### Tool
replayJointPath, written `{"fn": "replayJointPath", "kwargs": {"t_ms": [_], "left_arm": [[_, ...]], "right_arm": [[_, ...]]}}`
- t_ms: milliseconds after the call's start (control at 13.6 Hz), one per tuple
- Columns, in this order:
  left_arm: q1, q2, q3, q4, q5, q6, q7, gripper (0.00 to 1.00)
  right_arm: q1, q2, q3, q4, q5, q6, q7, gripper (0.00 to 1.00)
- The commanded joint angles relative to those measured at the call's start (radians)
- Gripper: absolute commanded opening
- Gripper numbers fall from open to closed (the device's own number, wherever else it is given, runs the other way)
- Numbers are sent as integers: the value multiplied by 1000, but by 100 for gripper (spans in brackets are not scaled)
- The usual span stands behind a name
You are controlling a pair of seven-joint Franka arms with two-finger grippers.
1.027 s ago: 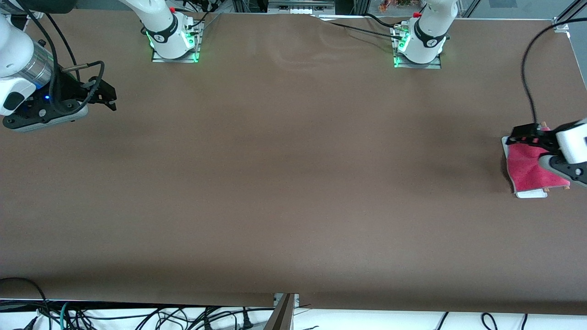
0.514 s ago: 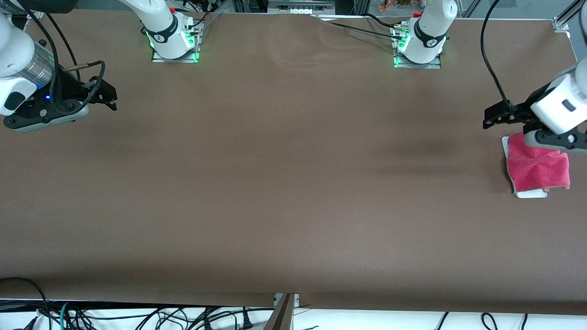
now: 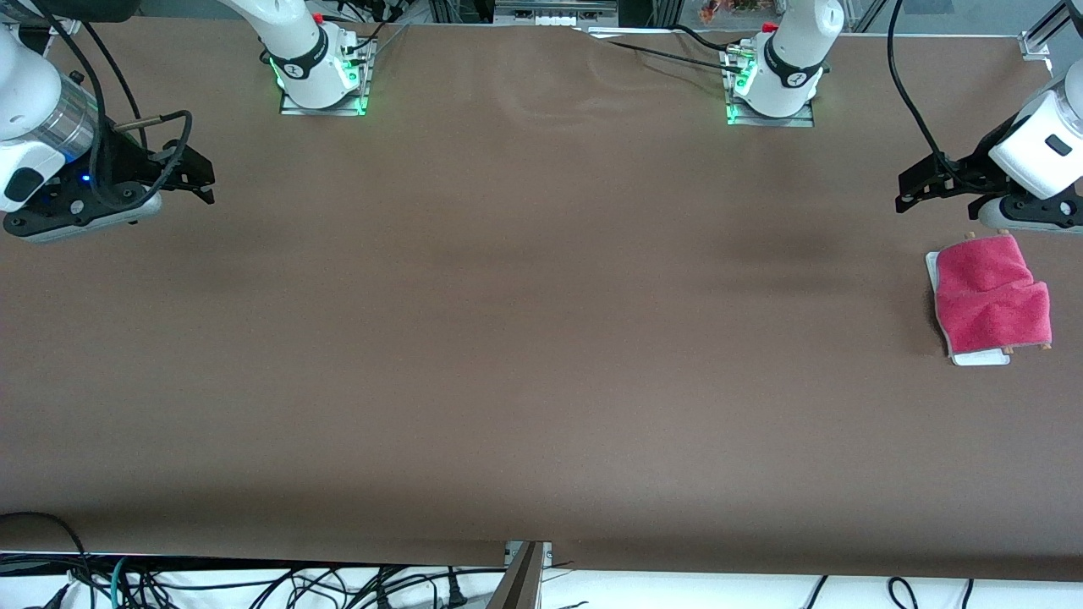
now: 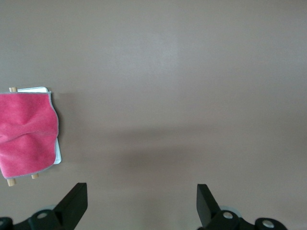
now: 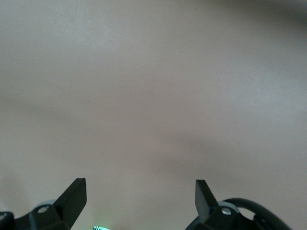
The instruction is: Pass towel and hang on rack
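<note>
Towel (image 3: 992, 294), pink-red terry with thin pale grey trim: draped over the rack (image 3: 980, 358) at the left arm's end of the table (image 3: 525, 338), puckered across its middle, free of both grippers. In the left wrist view, same towel (image 4: 25, 134) covering most of the rack (image 4: 34, 89), grey edging visible along the exposed side.

Rack: flat white base showing only as a narrow strip along one side of the towel and as a corner at the end nearer the front camera. Light-brown rod tips (image 3: 1007, 349) protruding just past the towel's hem at that nearer end; a second pair of tips barely showing at the farther end. Crosspiece hidden under the cloth.

Left gripper (image 3: 918, 193): raised above bare table just beside the rack, toward the robot bases from it, apart from the towel. Jaws spread wide, nothing between them; black fingers (image 4: 74, 203) framing bare brown surface in the left wrist view.

Right gripper (image 3: 199, 176): waiting at the right arm's end of the table, well apart from towel and rack. Jaws likewise released and empty, fingers (image 5: 74, 196) set wide over plain tabletop in the right wrist view.

Cables (image 3: 254, 584): tangled on the floor past the table edge nearest the front camera.
</note>
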Motion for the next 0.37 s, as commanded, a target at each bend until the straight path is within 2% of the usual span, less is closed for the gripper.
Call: {"fn": "replayJointPath", "kwargs": {"t_ms": [0,73,293], "left_arm": [[-5,-27,-13,-28,35,19,-16,100],[2,-28,-34,-30,33,19,-21,100],[13,-31,-40,-30,32,16,-33,100]], "right_arm": [[-6,-18,0,1,-5,-11,-11,100],[-6,-18,0,1,-5,-11,-11,100],[-7,-18,0,-1,-5,-11,-11,100]]}}
